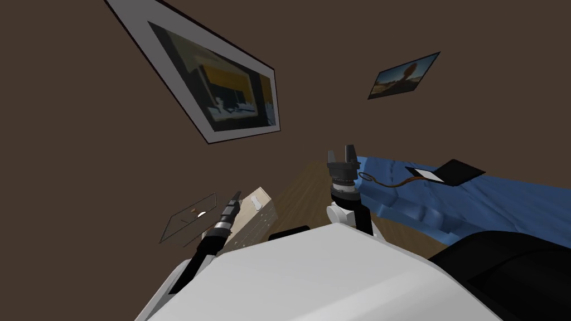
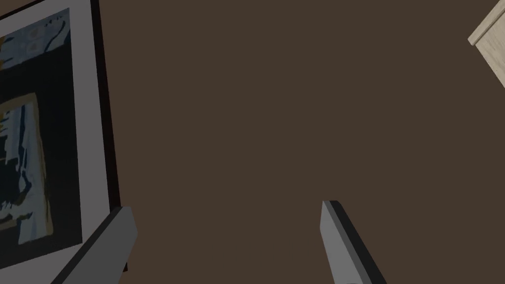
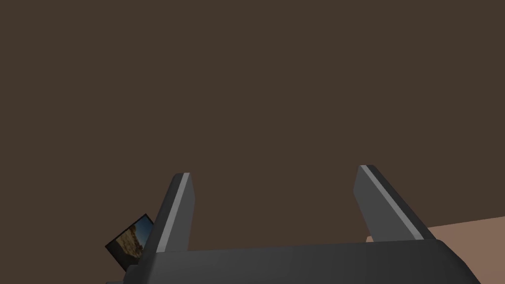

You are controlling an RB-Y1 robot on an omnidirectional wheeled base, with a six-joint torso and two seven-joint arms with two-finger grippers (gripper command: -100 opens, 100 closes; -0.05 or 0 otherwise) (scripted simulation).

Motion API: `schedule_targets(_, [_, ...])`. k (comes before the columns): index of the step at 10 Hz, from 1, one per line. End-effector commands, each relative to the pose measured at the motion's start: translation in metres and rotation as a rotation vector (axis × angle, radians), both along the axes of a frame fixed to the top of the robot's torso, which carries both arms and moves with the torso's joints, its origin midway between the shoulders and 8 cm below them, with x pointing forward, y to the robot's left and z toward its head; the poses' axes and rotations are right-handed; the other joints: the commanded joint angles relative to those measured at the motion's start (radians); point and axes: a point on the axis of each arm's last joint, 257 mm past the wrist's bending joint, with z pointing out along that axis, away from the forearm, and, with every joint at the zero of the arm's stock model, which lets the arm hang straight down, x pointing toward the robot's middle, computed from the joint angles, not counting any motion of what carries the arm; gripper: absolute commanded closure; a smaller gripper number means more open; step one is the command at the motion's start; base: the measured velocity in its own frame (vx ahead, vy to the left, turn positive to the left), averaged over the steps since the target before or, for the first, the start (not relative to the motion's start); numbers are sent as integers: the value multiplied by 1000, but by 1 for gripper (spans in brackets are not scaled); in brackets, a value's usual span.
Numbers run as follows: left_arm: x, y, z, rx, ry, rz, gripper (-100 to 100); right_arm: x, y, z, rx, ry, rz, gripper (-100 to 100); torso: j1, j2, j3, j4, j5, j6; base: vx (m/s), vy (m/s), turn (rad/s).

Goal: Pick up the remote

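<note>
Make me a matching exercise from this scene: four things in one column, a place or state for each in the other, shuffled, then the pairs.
1. right gripper
2. large framed picture
3. blue bedding
4. pale wooden cabinet

A. hangs on the brown wall
B. fingers open
C. stands by the left gripper
D. has a black flat thing lying on it

Pairs: 1-B, 2-A, 3-D, 4-C.

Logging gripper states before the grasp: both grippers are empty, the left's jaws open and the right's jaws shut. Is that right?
Not quite. The right gripper has its jaws open, standing well apart with nothing between them, as the right wrist view shows. The left gripper is indeed empty with open jaws.
</note>
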Motion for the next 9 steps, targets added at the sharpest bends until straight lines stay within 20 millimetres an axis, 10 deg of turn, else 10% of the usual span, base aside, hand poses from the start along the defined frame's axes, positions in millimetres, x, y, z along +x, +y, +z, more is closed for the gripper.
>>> schedule_targets(1, [-9,13,-42,19,116,16,-100,0,0,0,0,0,0,0,0,0,0,0,0,0,64,-28,-235])
schedule_targets(9, [-100,70,-196,76,555,95,-100,0,0,0,0,0,0,0,1,-4,-2,-1,0,-1,83,-19,-166])
